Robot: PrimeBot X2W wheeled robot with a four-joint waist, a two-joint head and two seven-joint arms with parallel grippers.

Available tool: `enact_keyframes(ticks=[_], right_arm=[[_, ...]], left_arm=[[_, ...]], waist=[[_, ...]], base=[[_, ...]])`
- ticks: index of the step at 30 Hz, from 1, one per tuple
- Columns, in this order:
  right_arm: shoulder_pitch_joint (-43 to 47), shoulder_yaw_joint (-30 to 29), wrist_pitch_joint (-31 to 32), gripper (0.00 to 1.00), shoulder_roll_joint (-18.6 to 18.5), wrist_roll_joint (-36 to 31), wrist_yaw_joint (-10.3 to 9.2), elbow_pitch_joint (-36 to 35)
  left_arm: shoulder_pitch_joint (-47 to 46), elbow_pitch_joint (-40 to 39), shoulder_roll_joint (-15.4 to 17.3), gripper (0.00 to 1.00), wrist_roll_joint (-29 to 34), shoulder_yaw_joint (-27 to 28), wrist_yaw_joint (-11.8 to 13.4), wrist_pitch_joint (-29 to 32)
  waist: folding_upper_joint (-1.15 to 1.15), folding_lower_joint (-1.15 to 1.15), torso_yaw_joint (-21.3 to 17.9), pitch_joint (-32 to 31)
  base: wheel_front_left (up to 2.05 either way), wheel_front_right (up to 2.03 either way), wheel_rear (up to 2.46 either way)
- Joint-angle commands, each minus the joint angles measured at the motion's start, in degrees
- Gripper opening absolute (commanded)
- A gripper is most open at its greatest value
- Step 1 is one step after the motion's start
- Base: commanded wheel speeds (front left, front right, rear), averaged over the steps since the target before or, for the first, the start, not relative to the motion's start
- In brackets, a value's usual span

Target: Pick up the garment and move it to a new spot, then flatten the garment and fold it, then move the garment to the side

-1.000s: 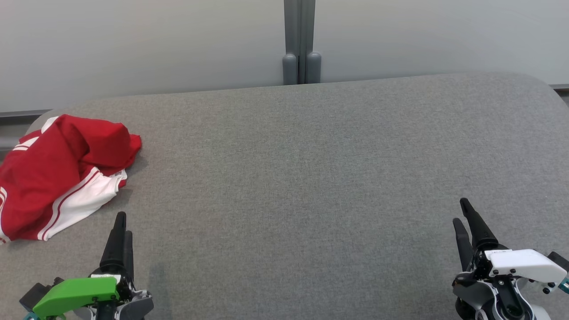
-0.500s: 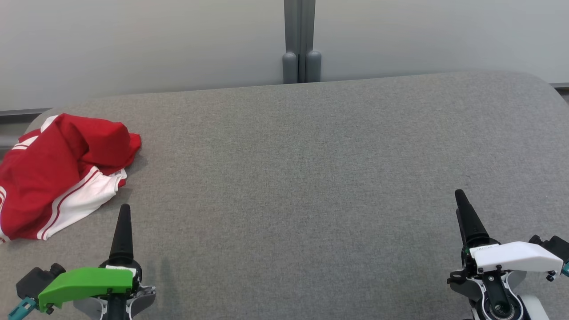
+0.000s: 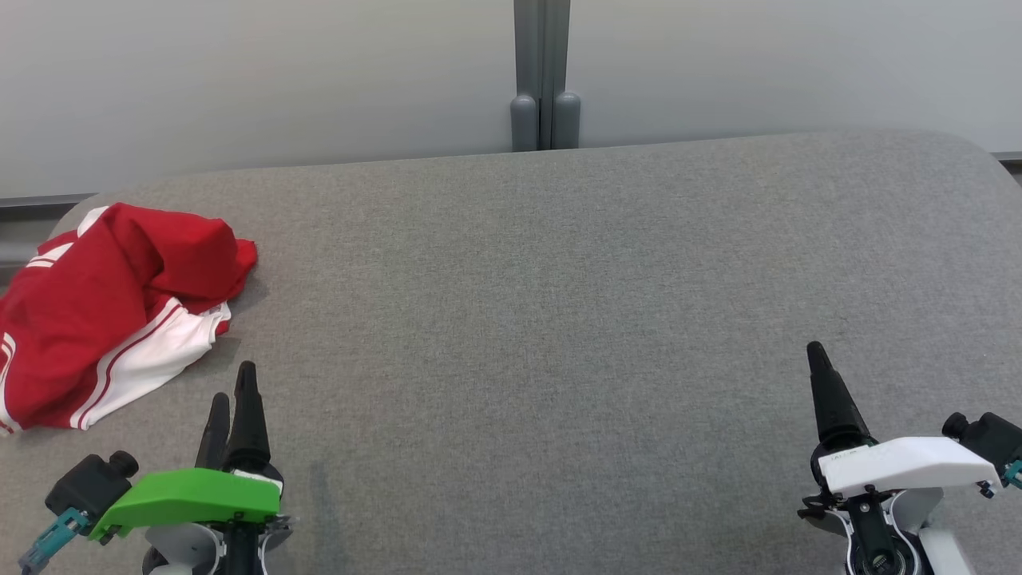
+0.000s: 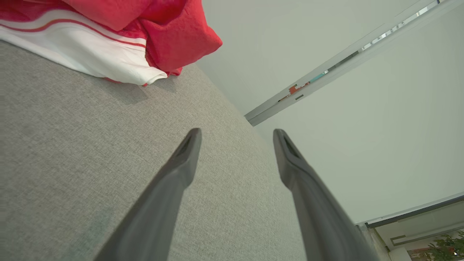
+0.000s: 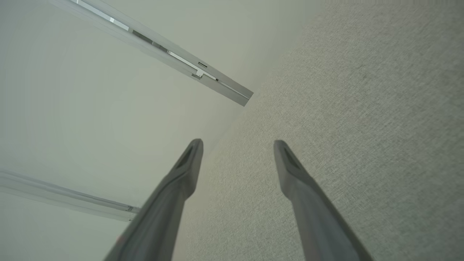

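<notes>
The garment (image 3: 104, 307) is a red piece with white panels and stripes, lying crumpled at the left edge of the grey table (image 3: 543, 319). The left wrist view has the garment (image 4: 119, 40) at its top left, beyond the fingers. My left gripper (image 3: 233, 382) with its green cover stands at the lower left, just right of and nearer than the garment, apart from it. Its jaws are open and empty (image 4: 235, 136). My right gripper (image 3: 816, 355) with the white cover is at the lower right, far from the garment, open with nothing between its fingers (image 5: 237, 145).
A pale wall runs behind the table, with a grey post (image 3: 543, 76) at its middle. The table's rounded corners lie at the far left and far right. Grey cloth stretches bare between the two grippers.
Both arms have risen and rolled about their wrists. The left gripper moved up and a little right, away from the garment's lower corner. The garment has not moved.
</notes>
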Motion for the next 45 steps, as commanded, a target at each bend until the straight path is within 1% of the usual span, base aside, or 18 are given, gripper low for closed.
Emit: enact_keyframes(ticks=[1, 13, 26, 41, 45], right_arm=[[-0.3, 0.3, -0.7, 1.00, -0.3, -2.6, 0.03, -1.1], [0.3, 1.5, -3.0, 1.00, -0.4, -12.1, 0.03, -0.2], [0.6, 2.5, -5.1, 1.00, -0.5, -21.2, 0.03, -0.6], [0.8, 3.6, -7.3, 1.00, -0.5, -31.5, 0.04, -0.4], [0.9, 3.9, -7.8, 1.00, -0.6, -34.2, 0.04, -0.2]], left_arm=[[-1.6, -1.0, 0.5, 1.00, 2.3, -0.3, 0.4, -0.6], [-1.1, -1.1, 0.5, 1.00, 12.0, -1.3, 1.2, -2.9], [-1.3, -0.2, 0.6, 1.00, 21.7, -2.4, 2.6, -5.0], [-1.8, 0.4, 0.7, 1.00, 30.3, -3.0, 4.0, -7.2], [-2.1, 0.8, 0.7, 1.00, 32.4, -3.3, 3.9, -7.7]], waist=[[0.00, 0.00, 0.0, 0.0], [0.00, 0.00, 0.4, -0.2], [0.00, 0.00, 0.7, -0.3], [0.00, 0.00, 1.0, -0.3], [0.00, 0.00, 1.1, -0.3]], base=[[0.00, 0.00, 0.00], [0.00, 0.00, 0.00], [0.00, 0.00, 0.00], [0.00, 0.00, 0.00], [0.00, 0.00, 0.00]])
